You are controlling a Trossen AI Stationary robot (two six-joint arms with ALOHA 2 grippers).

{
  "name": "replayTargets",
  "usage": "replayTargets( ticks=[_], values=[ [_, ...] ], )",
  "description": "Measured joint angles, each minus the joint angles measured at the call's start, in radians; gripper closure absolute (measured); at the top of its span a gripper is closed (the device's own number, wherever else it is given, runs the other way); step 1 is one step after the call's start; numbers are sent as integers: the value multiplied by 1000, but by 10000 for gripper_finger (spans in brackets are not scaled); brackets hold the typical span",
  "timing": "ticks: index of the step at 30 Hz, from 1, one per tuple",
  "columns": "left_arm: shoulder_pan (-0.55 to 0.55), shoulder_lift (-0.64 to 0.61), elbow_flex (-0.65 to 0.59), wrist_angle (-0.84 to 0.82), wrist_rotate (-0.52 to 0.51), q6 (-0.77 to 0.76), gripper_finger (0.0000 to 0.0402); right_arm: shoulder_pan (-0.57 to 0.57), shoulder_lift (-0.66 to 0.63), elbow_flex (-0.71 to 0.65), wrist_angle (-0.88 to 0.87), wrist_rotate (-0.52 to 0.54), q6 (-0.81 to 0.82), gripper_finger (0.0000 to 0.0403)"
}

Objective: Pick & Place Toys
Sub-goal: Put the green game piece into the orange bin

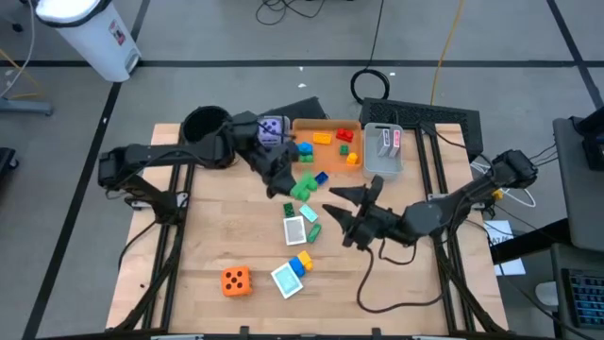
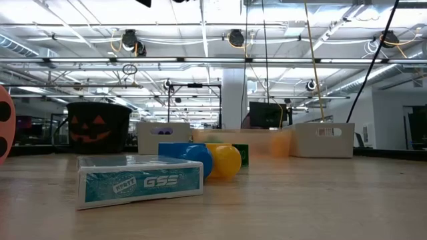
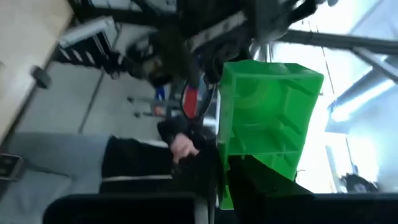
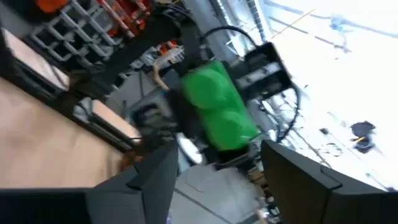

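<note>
The wooden table (image 1: 217, 236) carries, along its far edge, a round black pot (image 1: 206, 124), an orange bin (image 1: 316, 129) with red, yellow and blue bricks in it, and a grey bin (image 1: 382, 161) just beside that.

Both dark arms reach toward the table's middle. The left gripper (image 1: 283, 179) sits just in front of the orange bin, clenched on a green brick (image 3: 267, 118), which fills its wrist view (the same brick shows across from the right wrist camera (image 4: 221, 112)). The right gripper (image 1: 340, 210) lies near the centre, its fingers (image 4: 298, 180) spread apart with nothing between them.

The purple die (image 1: 272, 129) rests between the pot and the orange bin; the orange die (image 1: 235, 280) stands near the front edge.

A grey-and-white card box (image 1: 295, 229) lies at the centre beside a small green brick (image 1: 313, 230), and a teal card box (image 1: 285, 279) nearer the front touches a blue-and-yellow brick (image 1: 301, 263). More green and blue bricks are scattered just in front of the orange bin.
</note>
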Motion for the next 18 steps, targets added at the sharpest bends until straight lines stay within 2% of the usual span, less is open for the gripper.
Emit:
replayTargets(
  ticks=[6, 10, 14, 18],
  values=[
    [-58, 89, 0, 206, 30, -161, 393, -22, 0, 0, 6, -3, -120, 154],
    [-63, 138, 0, 355, 26, -255, 383, -23, 3, 0, -24, -3, -133, 152],
    [-63, 168, 0, 390, 22, -296, 366, -23, 23, 0, -20, -6, -180, 155],
    [-63, 179, 0, 391, 28, -300, 376, -23, 50, 0, -8, -3, -195, 158]
  ],
)
